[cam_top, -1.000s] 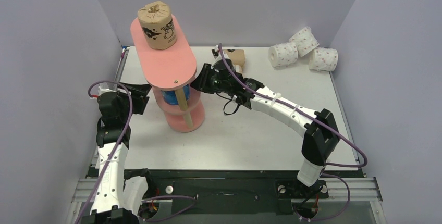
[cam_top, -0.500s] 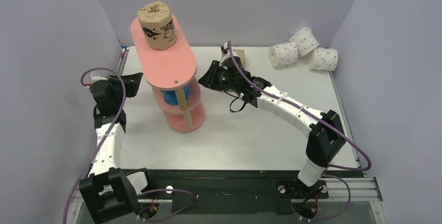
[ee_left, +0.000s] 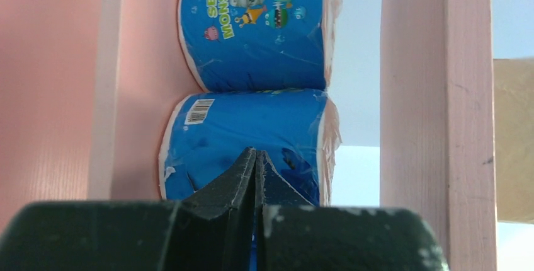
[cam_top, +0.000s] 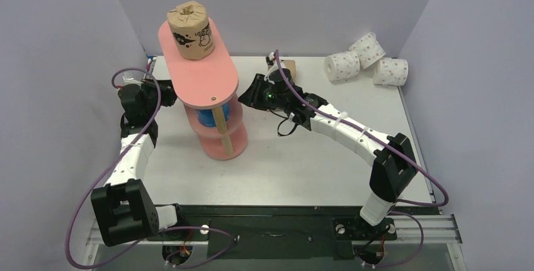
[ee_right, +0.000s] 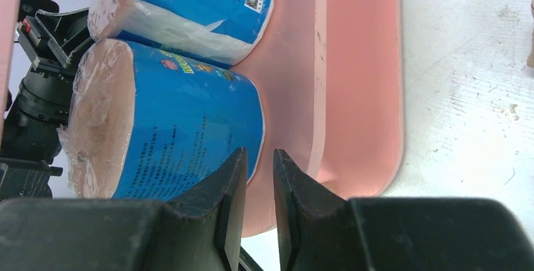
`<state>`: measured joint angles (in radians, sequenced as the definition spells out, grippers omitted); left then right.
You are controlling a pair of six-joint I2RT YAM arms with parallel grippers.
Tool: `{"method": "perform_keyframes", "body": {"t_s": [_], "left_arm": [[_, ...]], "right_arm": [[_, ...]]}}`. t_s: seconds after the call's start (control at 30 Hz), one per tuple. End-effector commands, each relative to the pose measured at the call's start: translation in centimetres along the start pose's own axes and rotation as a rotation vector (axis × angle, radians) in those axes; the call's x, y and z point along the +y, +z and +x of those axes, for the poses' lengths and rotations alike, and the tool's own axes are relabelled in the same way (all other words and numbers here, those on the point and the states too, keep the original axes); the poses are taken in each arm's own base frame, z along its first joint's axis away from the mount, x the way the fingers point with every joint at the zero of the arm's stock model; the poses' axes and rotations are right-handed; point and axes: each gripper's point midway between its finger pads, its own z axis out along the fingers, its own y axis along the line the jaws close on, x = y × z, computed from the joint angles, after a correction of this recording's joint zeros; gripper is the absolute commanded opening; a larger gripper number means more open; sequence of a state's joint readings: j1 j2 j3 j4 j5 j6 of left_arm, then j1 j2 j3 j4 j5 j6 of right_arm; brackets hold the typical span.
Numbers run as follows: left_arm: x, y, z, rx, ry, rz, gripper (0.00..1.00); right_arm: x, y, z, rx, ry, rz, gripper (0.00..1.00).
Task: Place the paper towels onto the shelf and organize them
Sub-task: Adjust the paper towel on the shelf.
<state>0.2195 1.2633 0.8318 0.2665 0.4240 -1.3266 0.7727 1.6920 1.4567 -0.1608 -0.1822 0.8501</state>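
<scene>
On the white desk (cam_top: 302, 157), toward 10 o'clock, tall salmon-pink three-tier shelf with light wooden posts (cam_top: 208, 75). At its 9 o'clock, left gripper (ee_left: 255, 157), jaws closed tight on nothing, tips before a blue wrapped paper towel roll (ee_left: 245, 132); contact impossible to tell. At its 3 o'clock, right gripper (ee_right: 258, 157), narrow gap, empty, facing the same tier below the top board. Beside that roll, touching it, second blue roll (ee_left: 252, 25). On the top board's far end, upright brown black-printed roll (cam_top: 189, 30). Far back at 1 o'clock, three white pink-dotted rolls (cam_top: 343, 66), clustered.
</scene>
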Motion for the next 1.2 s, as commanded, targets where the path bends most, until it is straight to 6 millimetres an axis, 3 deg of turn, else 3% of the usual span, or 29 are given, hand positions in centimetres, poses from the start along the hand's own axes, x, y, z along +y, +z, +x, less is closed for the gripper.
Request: {"method": "perform_keyframes", "body": {"t_s": [0.0, 0.27, 0.43, 0.83, 0.93, 1.17], "left_arm": [[-3.6, 0.3, 0.3, 0.01, 0.067, 0.106, 0.0], [-2.6, -0.7, -0.7, -0.025, 0.048, 0.077, 0.0], [-1.3, -4.1, -1.5, -0.097, 0.064, 0.014, 0.0], [2.4, -11.1, 4.4, -0.013, 0.148, -0.045, 0.0], [3.5, -11.7, 5.9, 0.036, 0.147, -0.059, 0.0], [3.4, -11.7, 7.2, 0.086, 0.15, -0.016, 0.0]], "right_arm": [[2.0, -0.8, -1.8, -0.054, -0.005, -0.069, 0.19], [2.0, -1.0, -1.9, -0.058, -0.006, -0.066, 0.19], [1.8, -1.1, -1.9, -0.064, -0.01, -0.058, 0.19], [0.6, -2.1, -1.3, -0.07, -0.013, -0.029, 0.19], [0.3, -2.2, -1.0, -0.067, -0.013, -0.023, 0.19], [0.5, -2.0, -0.3, -0.061, -0.009, -0.028, 0.19]]}}
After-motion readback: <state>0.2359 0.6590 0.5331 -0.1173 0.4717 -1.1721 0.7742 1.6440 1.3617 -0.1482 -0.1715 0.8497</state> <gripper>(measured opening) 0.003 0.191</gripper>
